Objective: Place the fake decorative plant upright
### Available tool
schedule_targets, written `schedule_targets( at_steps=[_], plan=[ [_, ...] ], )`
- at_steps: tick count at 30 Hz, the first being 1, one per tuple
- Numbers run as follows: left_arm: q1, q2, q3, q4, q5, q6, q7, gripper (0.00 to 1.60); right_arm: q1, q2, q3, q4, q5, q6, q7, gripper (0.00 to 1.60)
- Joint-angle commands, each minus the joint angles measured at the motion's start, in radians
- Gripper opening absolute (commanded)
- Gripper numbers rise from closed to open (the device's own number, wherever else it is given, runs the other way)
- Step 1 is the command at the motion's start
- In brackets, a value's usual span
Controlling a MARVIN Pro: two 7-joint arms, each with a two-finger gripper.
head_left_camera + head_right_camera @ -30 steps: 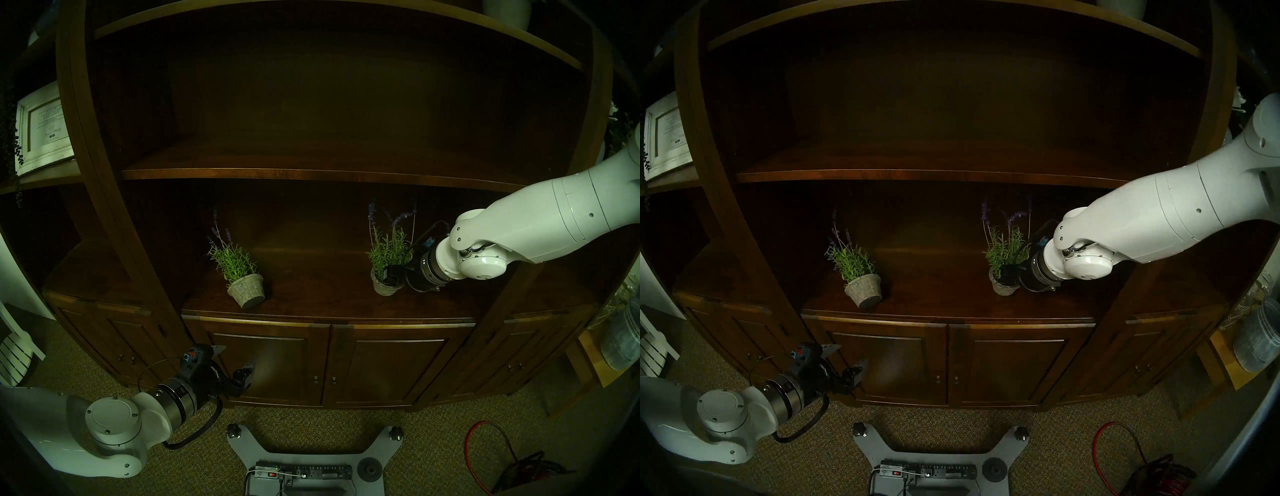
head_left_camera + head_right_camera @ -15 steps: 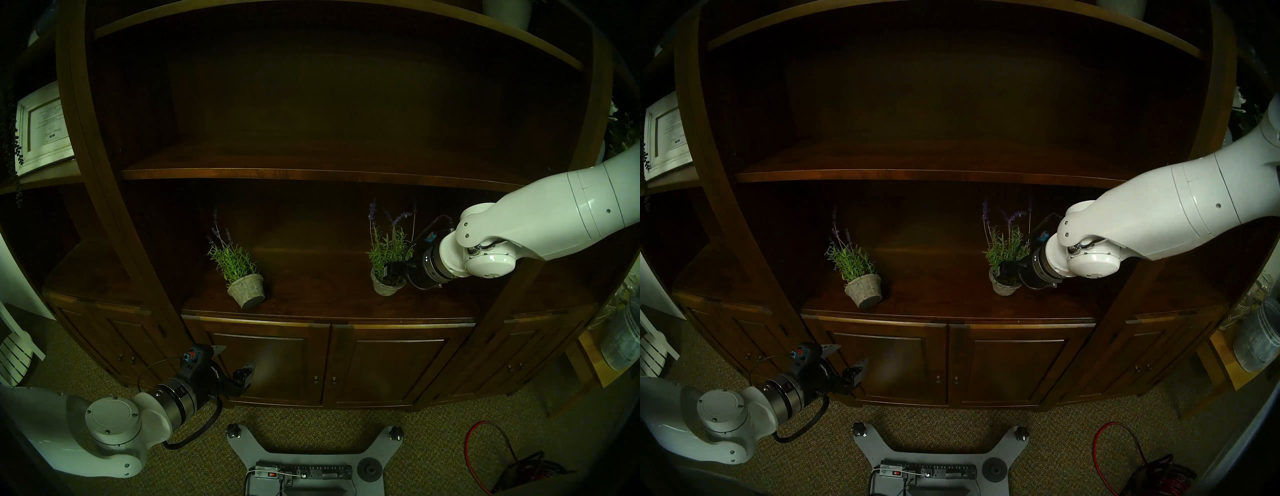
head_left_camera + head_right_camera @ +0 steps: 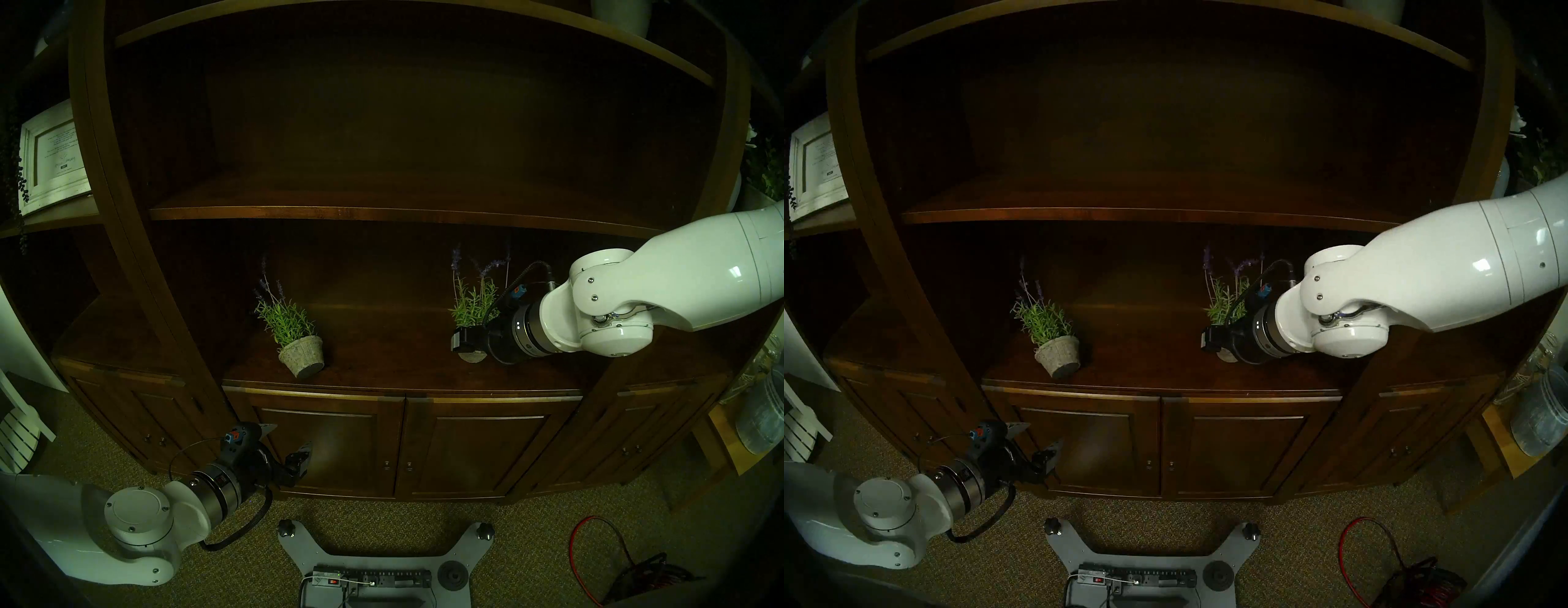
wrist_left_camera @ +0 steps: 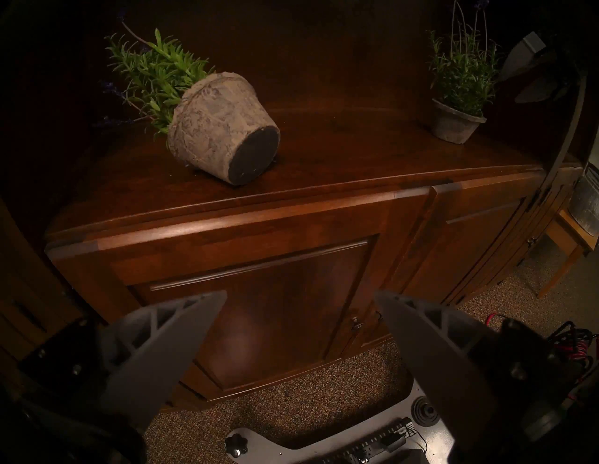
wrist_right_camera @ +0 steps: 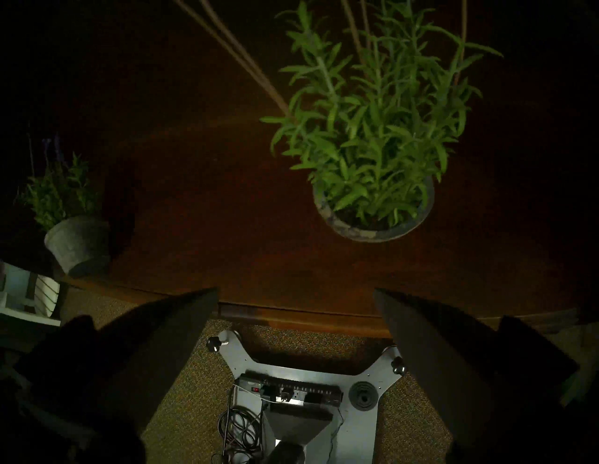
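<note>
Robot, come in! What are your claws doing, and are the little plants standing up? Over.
Left gripper open, low by cabinet doors. Right gripper open, empty. Right plant upright; left plant on its side. Nothing blocking.

A wide stretch of bare dark wooden counter (image 3: 382,339) lay between the tipped-over grey stone-look pot of artificial lavender (image 3: 300,356) and the upright grey potted lavender (image 3: 473,305), with the white right arm (image 3: 636,293) crowding the latter from the right. The dark wooden shelf board (image 3: 382,213) above limited headroom over both plants.
</note>
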Motion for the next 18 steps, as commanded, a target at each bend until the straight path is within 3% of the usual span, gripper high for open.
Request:
schedule_targets(
  at_steps=[1,12,18],
  plan=[
    [-0.009,-0.003,-0.009,-0.008,0.001,-0.005,0.0,1.6,0.117,0.062,0.036,-0.094,-0.061,-0.02,-0.05,1.57],
    [-0.009,-0.003,-0.007,-0.006,0.002,-0.002,-0.001,1.6,0.207,0.105,0.086,-0.264,-0.13,-0.025,-0.1,1.6],
    [-0.01,-0.003,-0.008,-0.006,0.002,-0.003,-0.001,1.6,0.254,0.13,0.074,-0.272,-0.174,-0.016,-0.144,1.6]
  ],
)
